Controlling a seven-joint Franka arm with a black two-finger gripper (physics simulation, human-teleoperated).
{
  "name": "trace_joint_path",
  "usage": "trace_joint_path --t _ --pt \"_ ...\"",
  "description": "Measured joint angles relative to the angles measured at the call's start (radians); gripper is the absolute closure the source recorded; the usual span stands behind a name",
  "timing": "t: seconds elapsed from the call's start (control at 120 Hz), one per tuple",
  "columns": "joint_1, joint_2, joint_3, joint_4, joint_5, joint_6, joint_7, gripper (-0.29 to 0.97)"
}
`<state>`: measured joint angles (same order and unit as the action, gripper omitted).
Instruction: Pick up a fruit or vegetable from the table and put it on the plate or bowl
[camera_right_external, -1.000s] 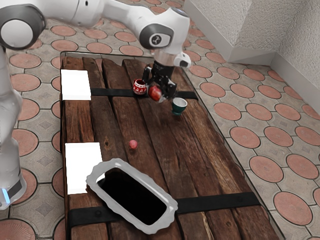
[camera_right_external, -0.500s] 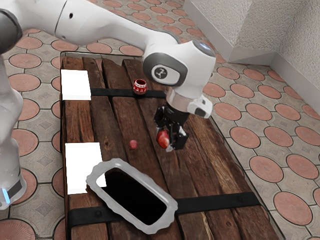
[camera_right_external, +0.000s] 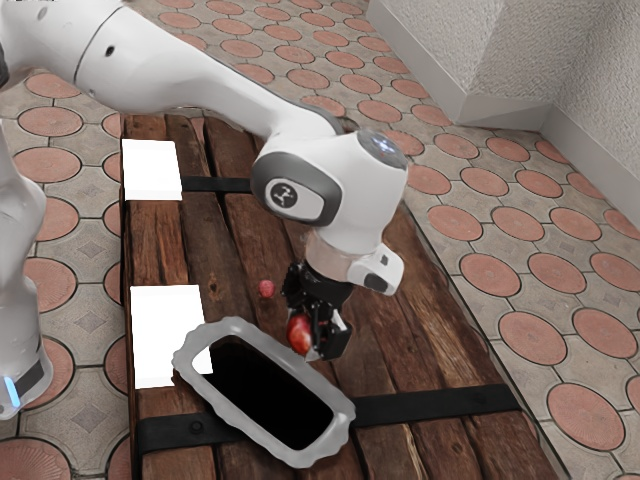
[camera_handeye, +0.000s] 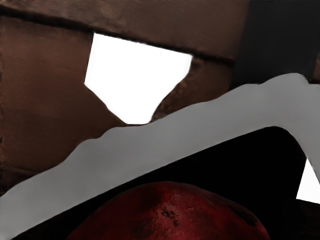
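Observation:
My black gripper (camera_right_external: 305, 336) is shut on a dark red apple (camera_right_external: 299, 331) and holds it just above the far rim of the tray-like plate (camera_right_external: 205, 340), which has a grey scalloped edge and a black inside. In the wrist view the apple (camera_handeye: 170, 212) hangs large under my hand, with the plate's grey rim (camera_handeye: 150, 145) and black inside right beneath it. A small red fruit (camera_right_external: 266, 289) lies on the wooden table beyond the plate.
Two white paper sheets lie along the table's edge at the exterior view's left, one (camera_right_external: 165, 330) beside the plate and one (camera_right_external: 151, 170) further back. Black straps (camera_right_external: 430, 402) cross the dark planks. My arm's big white elbow (camera_right_external: 330, 195) hangs over the table's middle.
My hand has carried the apple from the table's far end, by a red cup and a green cup, down toward the plate. Both cups are now behind my arm.

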<state>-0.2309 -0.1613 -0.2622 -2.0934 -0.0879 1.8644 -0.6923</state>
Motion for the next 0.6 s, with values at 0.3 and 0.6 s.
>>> trace_joint_path --t 0.3,0.6 --pt "-0.025 -0.089 -0.057 -0.124 -0.007 0.152 -0.068 0.28" --pt "-0.025 -0.067 -0.073 -0.12 -0.011 0.185 -0.125 0.03"
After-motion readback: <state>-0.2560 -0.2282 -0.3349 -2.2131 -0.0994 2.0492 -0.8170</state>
